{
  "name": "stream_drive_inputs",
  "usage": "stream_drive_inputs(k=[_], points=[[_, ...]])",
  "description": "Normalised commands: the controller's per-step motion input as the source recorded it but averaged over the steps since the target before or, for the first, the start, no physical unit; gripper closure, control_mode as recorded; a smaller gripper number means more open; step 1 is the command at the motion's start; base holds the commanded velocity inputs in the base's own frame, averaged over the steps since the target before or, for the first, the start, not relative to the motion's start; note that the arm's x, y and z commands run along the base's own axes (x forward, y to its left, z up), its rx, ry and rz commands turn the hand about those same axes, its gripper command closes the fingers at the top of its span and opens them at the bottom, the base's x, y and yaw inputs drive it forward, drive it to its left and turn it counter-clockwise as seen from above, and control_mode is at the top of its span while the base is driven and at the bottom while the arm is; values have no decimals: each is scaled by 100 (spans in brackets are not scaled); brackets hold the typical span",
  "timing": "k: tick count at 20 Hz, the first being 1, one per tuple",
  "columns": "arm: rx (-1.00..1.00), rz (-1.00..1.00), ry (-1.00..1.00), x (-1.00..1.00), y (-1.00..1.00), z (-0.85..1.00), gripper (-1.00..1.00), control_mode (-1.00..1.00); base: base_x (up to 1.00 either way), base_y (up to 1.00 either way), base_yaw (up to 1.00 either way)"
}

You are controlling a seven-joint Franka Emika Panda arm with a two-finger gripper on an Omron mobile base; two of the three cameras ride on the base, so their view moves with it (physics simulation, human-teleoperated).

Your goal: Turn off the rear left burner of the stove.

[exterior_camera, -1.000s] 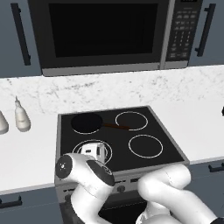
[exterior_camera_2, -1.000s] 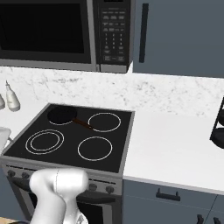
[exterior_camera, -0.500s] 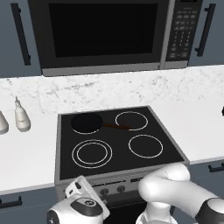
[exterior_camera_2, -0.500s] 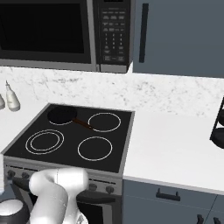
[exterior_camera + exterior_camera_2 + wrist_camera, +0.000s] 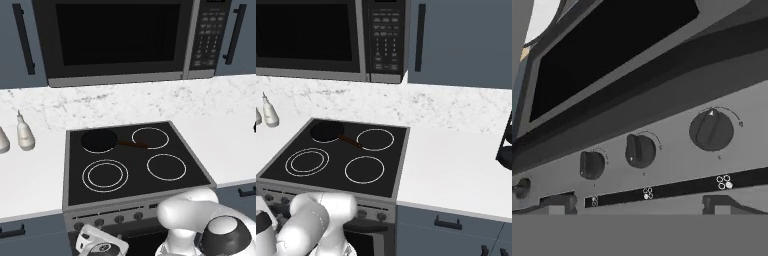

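The open two-finger gripper [image 5: 85, 241] is hanging low before the stove's grey front strip [image 5: 677, 165]. The small dark knobs [image 5: 711, 129] are lying straight ahead, slightly above.

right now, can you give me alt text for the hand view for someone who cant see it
Close, tilted look at the stove's grey front strip with three dark round knobs in a row: a large one, a middle one and a smaller one. Small burner icons sit along a black band beside them, and the dark oven window fills the upper part.
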Motion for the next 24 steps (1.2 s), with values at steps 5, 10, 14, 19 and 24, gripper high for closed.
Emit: stream_drive_inputs(k=[5, 10, 14, 19, 24], points=[[-2, 3, -5, 61, 25, -40, -100, -100, 0, 0, 0], [0, 1, -3, 37, 19, -19, -100, -100, 0, 0, 0], [-1, 2, -3, 0, 32, -27, -100, -100, 0, 0, 0], [0, 2, -1, 3, 2, -5, -100, -100, 0, 0, 0], [0, 13, -12, 10, -14, -11, -100, -100, 0, 0, 0]])
